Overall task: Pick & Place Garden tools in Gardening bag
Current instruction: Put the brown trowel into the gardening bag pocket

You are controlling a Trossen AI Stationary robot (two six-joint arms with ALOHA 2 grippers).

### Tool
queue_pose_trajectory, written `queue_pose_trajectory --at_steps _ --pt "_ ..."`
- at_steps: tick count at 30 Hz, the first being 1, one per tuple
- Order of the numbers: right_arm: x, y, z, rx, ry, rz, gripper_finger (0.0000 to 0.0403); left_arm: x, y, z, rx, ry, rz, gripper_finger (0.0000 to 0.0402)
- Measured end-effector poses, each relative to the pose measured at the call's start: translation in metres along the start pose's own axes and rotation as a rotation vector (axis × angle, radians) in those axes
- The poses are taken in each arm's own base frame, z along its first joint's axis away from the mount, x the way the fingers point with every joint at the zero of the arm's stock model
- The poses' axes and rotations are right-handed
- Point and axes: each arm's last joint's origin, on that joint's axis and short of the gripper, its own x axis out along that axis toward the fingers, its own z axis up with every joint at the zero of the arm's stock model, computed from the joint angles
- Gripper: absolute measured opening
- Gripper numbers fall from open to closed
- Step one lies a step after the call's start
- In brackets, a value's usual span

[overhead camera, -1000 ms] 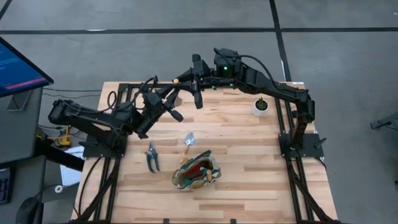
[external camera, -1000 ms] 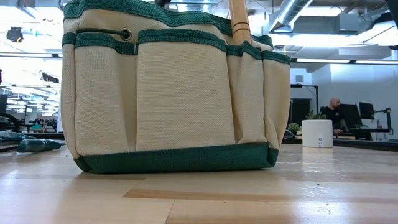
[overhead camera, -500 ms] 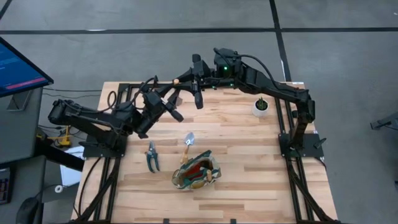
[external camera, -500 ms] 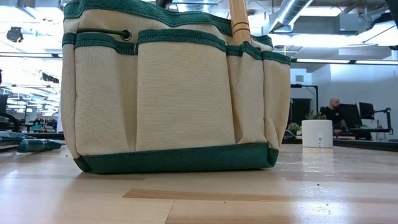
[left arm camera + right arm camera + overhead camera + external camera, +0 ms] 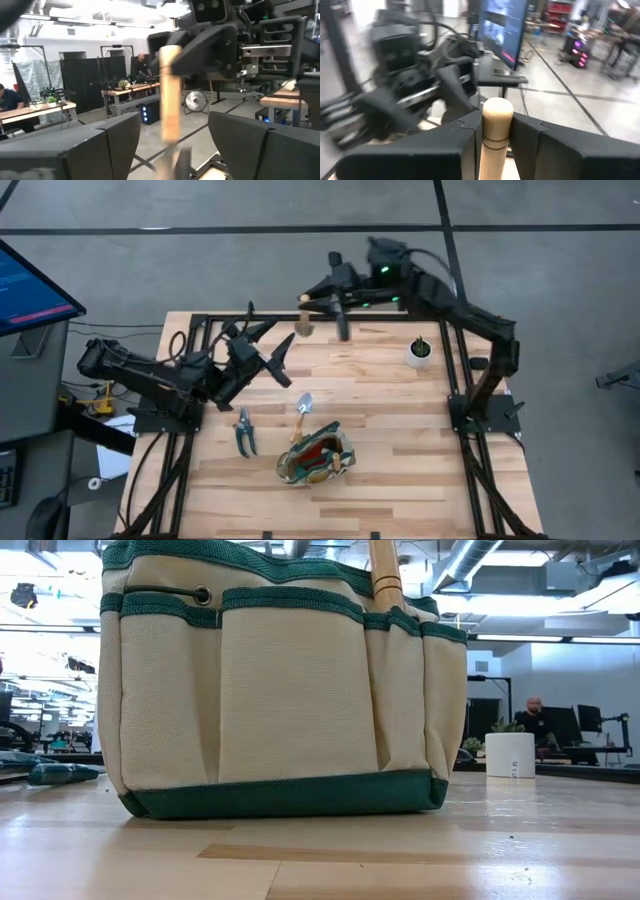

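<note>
The bag (image 5: 316, 456) sits at the near middle of the table (image 5: 400, 450), its red lining open to the camera above, with tools inside that cannot be told apart from there. In the low view a wooden handle (image 5: 384, 572) stands up out of the bag's top edge, above the tan outer pockets (image 5: 290, 690). Just beyond the bag a trowel (image 5: 302, 412) lies on the boards, its silver blade pointing away from the bag and its handle end close to the rim; to its left lie the green-handled shears (image 5: 244, 430), apart from both the trowel and the bag. Farther back on the right stands a small white pot (image 5: 421, 351) with a plant. Since a second ago the handover at the back of the table has broken up — the left gripper (image 5: 279, 356), which was then up against the tool, has stayed about where it was and its jaws now stand wide open and empty. The right gripper (image 5: 322, 300) has pulled away to the right along the far edge, carrying the wooden-handled tool (image 5: 305, 316) with it. In the right wrist view its jaws are closed on that handle (image 5: 496, 130), the rounded end poking up between the fingers (image 5: 540, 145); in the left wrist view the same handle (image 5: 170, 92) hangs ahead of the open left fingers (image 5: 250, 142) — between them in line of sight, but touching neither.
</note>
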Motion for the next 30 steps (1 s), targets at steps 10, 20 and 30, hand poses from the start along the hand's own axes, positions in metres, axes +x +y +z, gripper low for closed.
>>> queue_pose_trajectory --at_steps 10,20,30 --pt "-0.031 0.024 -0.008 -0.037 0.109 0.338 0.0060 -0.050 0.027 0.042 -0.120 -0.054 -0.165 0.0197" --pt "0.025 0.063 -0.079 -0.039 0.054 0.529 0.0060 -0.077 0.072 0.068 -0.249 -0.074 -0.235 0.0153" --pt "0.037 0.075 -0.128 -0.045 -0.043 0.618 0.0060 -0.082 0.086 0.071 -0.259 -0.047 -0.214 0.0135"
